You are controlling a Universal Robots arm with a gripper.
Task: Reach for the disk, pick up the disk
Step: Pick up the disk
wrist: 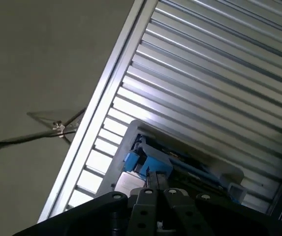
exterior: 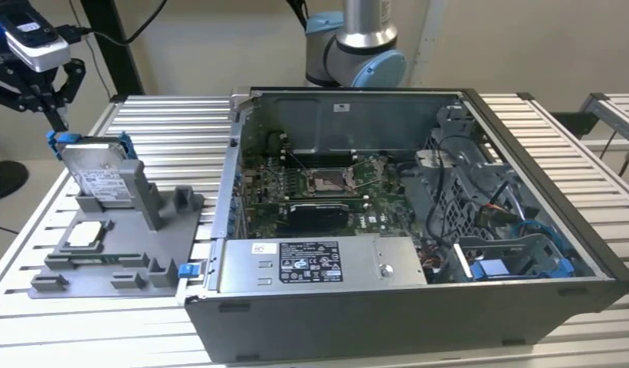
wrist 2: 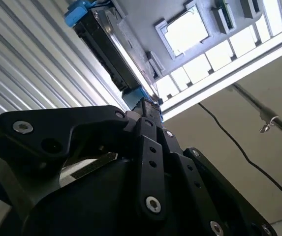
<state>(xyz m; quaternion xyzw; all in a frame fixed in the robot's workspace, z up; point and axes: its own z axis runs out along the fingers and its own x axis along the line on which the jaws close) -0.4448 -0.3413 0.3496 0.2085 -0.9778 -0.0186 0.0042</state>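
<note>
While the disk (exterior: pixel 97 175) stands on edge in the slot of a grey holder (exterior: pixel 140 257) on the slatted surface (exterior: pixel 171 123), at the exterior view's left, the gripper (exterior: pixel 57 123) hangs directly above its upper corner. The fingers appear drawn together, with no gap seen between them in either wrist view. Their tips sit at the blue rail (exterior: pixel 59 139) on that corner. Whether they touch or pinch the rail cannot be told.

In the second wrist view the gripper (wrist 2: pixel 148 110) lines up with the disk (wrist 2: pixel 109 46) seen edge-on. A small pale chip (wrist 2: pixel 186 29) lies flat in the holder beyond it. The first wrist view places the gripper (wrist: pixel 155 179) just beside the disk (wrist: pixel 190 169) at its blue-railed end. The open computer case (exterior: pixel 396 322) stands well apart, to the exterior view's right.

Assessment: the reach is near its end, but a secure hold is not confirmed.

- A sound grasp would span the disk's thickness across the metal body, nearer the middle of the top edge than the corner.
- Fingers closed on the plastic rail alone risk slip or tilt.
- The lift should run straight along the slot, so the disk does not bind against the holder walls.
- The chip should be kept clear.
</note>
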